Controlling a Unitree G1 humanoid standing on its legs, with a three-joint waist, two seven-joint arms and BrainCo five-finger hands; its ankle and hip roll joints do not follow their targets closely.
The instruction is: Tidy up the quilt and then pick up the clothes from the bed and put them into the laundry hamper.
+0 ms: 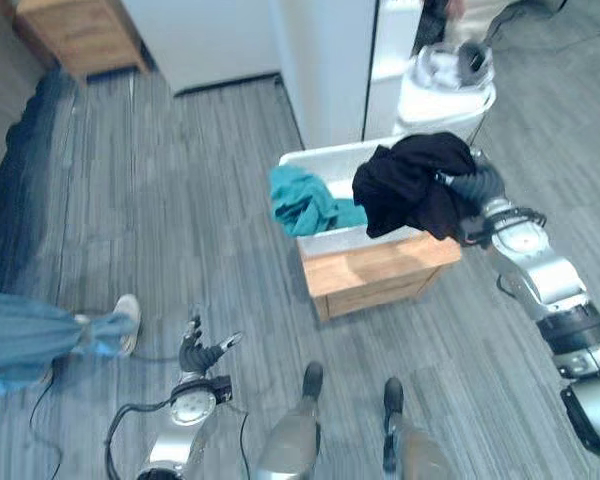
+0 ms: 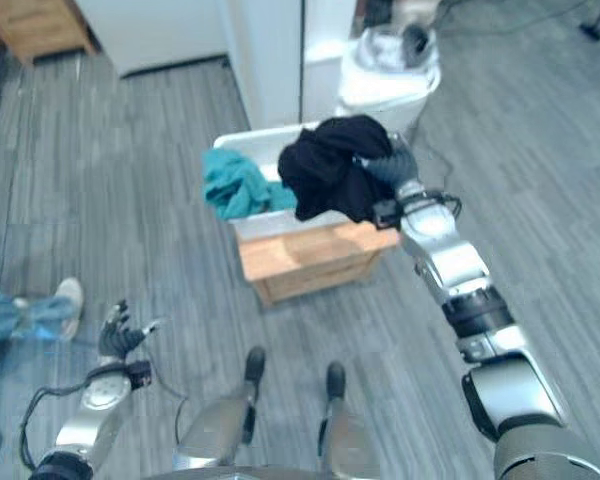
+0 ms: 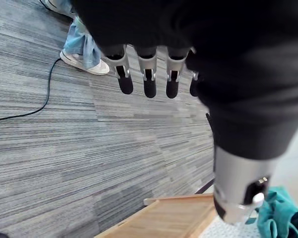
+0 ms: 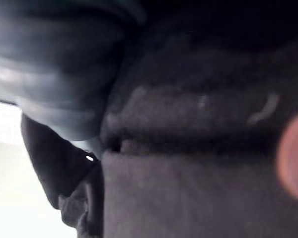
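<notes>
Two garments are what I can account for, and neither is fully dealt with by my reading. Starting at the left, a person's leg in jeans and a pale shoe (image 1: 126,318) stands on the grey floor (image 1: 180,230), and my left hand (image 1: 196,352) hangs low just beside it, fingers straight and relaxed, holding nothing. Moving right, the teal garment (image 1: 302,200) lies draped over the near rim of the laundry hamper (image 1: 380,272), a white basket on a small wooden table, so I count that piece as delivered, though it spills over the edge rather than sitting fully inside. Further right, the black garment (image 1: 410,185) is bunched in my right hand (image 1: 477,190), whose fingers are curled round the cloth, and it hangs above the hamper's far right corner. I judge this as the release stage for the black piece: it wants letting go over the opening. Neither bed nor quilt is in sight, so I cannot judge that part.
</notes>
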